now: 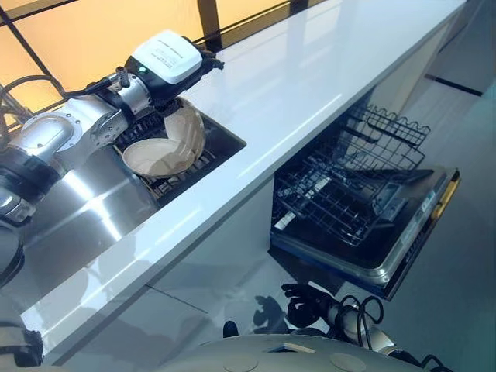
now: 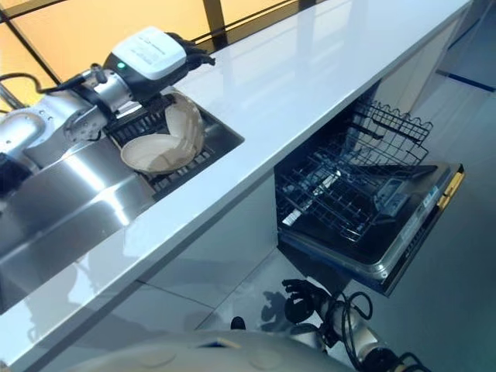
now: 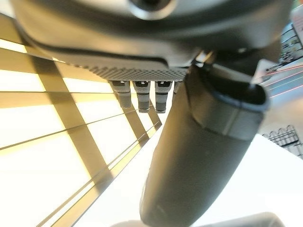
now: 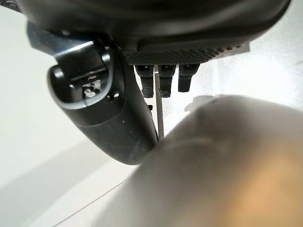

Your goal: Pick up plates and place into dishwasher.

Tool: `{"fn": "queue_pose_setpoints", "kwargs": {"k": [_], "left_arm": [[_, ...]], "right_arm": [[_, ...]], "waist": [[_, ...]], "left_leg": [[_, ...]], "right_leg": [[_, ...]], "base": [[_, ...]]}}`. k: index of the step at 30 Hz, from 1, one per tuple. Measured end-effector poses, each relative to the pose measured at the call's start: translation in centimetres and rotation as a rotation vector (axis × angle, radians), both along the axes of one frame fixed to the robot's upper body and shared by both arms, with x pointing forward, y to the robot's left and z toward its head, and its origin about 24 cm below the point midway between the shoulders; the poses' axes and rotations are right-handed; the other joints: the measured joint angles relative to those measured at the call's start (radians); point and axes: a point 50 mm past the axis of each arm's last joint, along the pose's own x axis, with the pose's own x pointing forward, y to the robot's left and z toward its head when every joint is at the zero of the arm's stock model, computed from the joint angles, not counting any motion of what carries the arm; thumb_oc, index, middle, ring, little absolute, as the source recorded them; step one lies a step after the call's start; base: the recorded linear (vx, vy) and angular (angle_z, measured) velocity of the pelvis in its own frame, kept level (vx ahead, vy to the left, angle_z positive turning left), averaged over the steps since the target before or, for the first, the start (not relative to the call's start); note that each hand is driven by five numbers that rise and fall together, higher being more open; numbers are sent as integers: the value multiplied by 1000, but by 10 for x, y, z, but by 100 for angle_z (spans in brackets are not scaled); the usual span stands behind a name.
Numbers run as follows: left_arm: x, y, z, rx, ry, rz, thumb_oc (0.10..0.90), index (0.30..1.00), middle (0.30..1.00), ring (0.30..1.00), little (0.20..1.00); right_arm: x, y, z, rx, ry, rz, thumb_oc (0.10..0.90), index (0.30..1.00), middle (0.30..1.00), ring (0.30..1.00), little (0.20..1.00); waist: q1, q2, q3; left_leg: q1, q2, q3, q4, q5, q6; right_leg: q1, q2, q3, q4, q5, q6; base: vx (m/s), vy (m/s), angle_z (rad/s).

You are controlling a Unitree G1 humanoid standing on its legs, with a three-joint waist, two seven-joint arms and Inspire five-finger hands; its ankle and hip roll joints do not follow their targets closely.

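Plates (image 1: 167, 143) (sink rack) — countertop (image 1: 310, 85) edge

The left hand (image 1: 174, 66) covers the upright plate's (image 1: 188, 130) top rim, but its fingers (image 3: 140, 97) touch nothing

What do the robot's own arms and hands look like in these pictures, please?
The left arm is silver-grey metal with rounded segments and black bands at the joints. Its wrist carries a white, rounded-square module with a small green light and dark print. The left hand beyond it is black. The right hand is likewise dark, on a silver-grey wrist. Up close, each thumb is a thick, smooth, dark cylinder.
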Motion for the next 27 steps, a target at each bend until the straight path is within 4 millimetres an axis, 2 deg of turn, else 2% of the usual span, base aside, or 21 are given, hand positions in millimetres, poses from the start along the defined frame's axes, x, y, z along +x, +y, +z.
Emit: {"fn": "queue_pose_setpoints", "kwargs": {"k": [3,12,18,27], "left_arm": [[1,0,-4,17,23,14,800,900,900,900,900],[5,1,-10,48,91,79,800,900,900,900,900],[7,5,-18,104,161,125,800,900,900,900,900],[9,13,-23,120,199,171,800,900,900,900,900]], "right_arm": [[0,-1,0,-5,-2,-2,800,900,900,900,900],[1,-7,1,-31,-11,-15,800,900,900,900,900],[5,-15,5,-46,-26,-21,800,900,900,900,900],[11,-15,8,-47,-48,-15,800,900,900,900,900]], "waist": [[-12,8,-3],[-12,28,7],[-12,52,34],[-13,47,76]], "left_leg": [[1,0,2,-1,0,0],[0,-1,27,0,-3,4],[-1,-1,35,0,-2,6],[-6,-12,37,0,-2,9]], "right_leg": [[-1,0,2,1,0,0],[-28,-4,29,24,-3,4],[-36,-8,32,37,-6,9],[-50,-14,26,54,-10,15]], "base": [[80,18,-1],[86,45,-9],[34,31,-2],[20,45,-2]]}}
